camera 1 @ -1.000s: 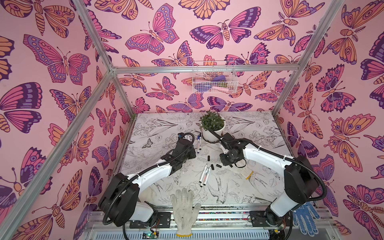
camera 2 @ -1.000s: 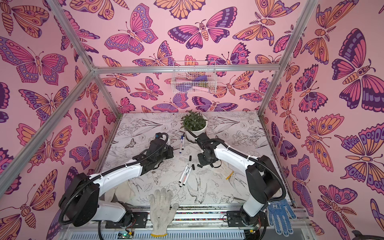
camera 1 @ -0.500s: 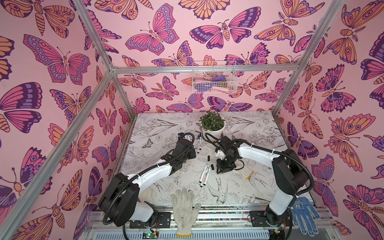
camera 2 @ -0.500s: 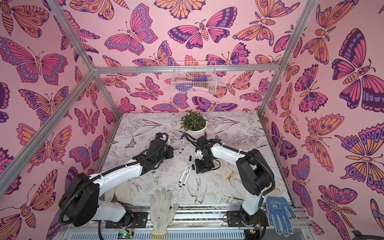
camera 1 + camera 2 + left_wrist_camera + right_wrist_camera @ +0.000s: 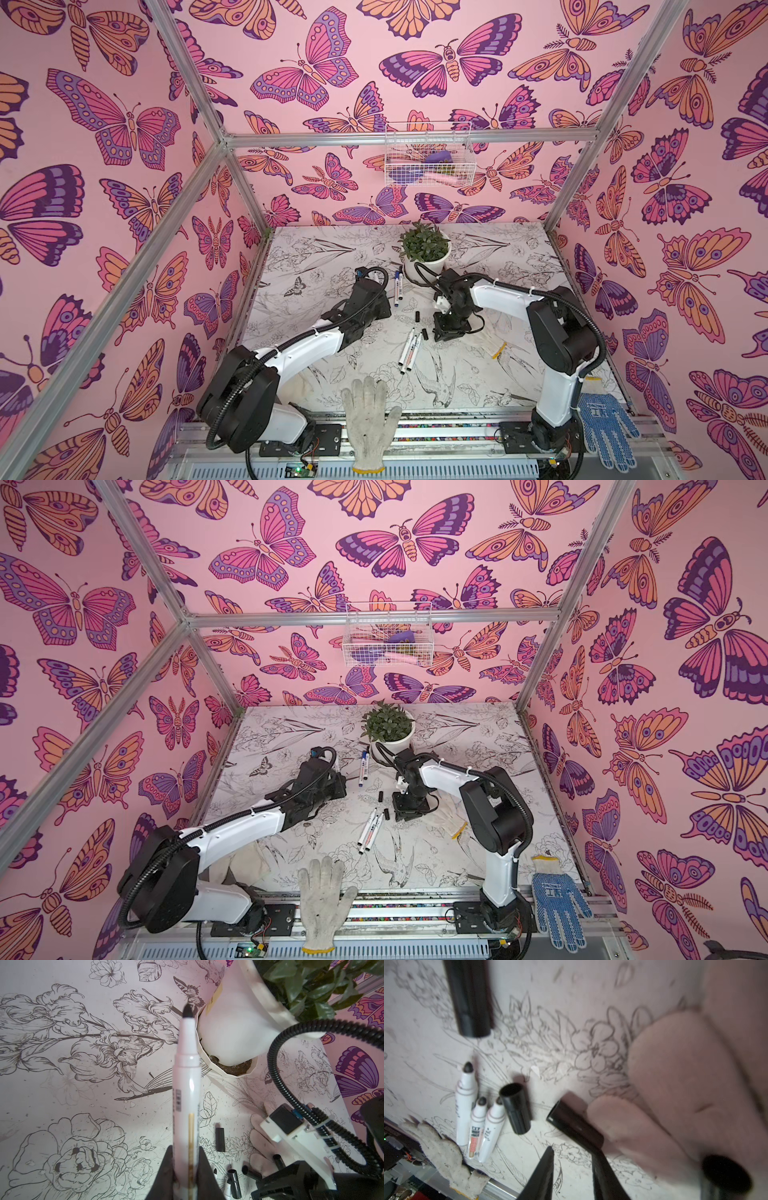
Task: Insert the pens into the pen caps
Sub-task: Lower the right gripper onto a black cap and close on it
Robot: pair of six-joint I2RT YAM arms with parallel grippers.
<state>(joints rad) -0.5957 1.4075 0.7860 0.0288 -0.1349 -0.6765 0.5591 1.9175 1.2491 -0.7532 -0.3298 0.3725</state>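
Note:
My left gripper (image 5: 186, 1159) (image 5: 385, 303) is shut on an uncapped white pen (image 5: 186, 1095) whose black tip points toward the plant pot. Three more uncapped pens (image 5: 409, 351) (image 5: 477, 1118) lie side by side at mid table. Beside them lies a black pen cap (image 5: 516, 1108) (image 5: 424, 334), with another cap (image 5: 470, 997) (image 5: 417, 316) farther back. My right gripper (image 5: 572, 1153) (image 5: 441, 334) hangs open just over the table. A third black cap (image 5: 575, 1124) lies right at its fingertips against a white glove (image 5: 685, 1084), and nothing sits between the jaws.
A potted plant (image 5: 426, 257) stands at the back, with two blue-capped pens (image 5: 398, 284) beside it. One white glove (image 5: 368, 419) and a blue-dotted glove (image 5: 604, 428) hang over the front rail. A wire basket (image 5: 428, 160) is fixed to the back wall.
My right gripper has come down toward the front, onto the loose caps by the white glove. The left arm and its pen have not moved.

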